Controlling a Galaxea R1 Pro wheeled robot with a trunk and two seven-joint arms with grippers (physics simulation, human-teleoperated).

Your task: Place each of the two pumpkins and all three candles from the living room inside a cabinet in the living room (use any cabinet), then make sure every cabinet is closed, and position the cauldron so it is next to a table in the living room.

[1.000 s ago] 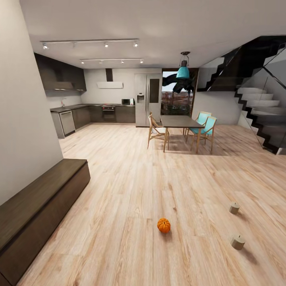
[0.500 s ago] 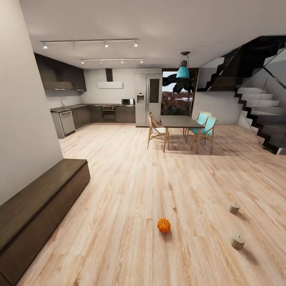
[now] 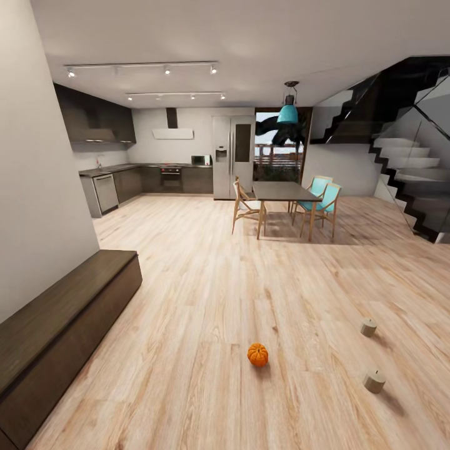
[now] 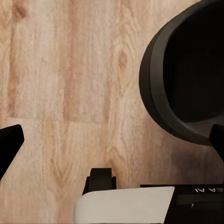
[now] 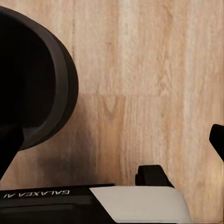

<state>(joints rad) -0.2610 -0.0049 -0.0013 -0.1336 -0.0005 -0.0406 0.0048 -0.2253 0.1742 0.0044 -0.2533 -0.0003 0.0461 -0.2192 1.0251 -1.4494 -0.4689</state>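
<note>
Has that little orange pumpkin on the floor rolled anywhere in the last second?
No. The pumpkin sits at the same spot on the floorboards, equally far from the two candles and the cabinet.

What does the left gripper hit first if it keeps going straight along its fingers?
Most likely the bare wood floor: the left gripper points down at it with open fingers. A dark round part of the robot sits off to one side, apparently clear of that line; depth unclear.

Open floor (image 3: 206, 300) surrounds pumpkin (image 3: 257, 354); cabinet (image 3: 56, 325) flanks left.
</note>
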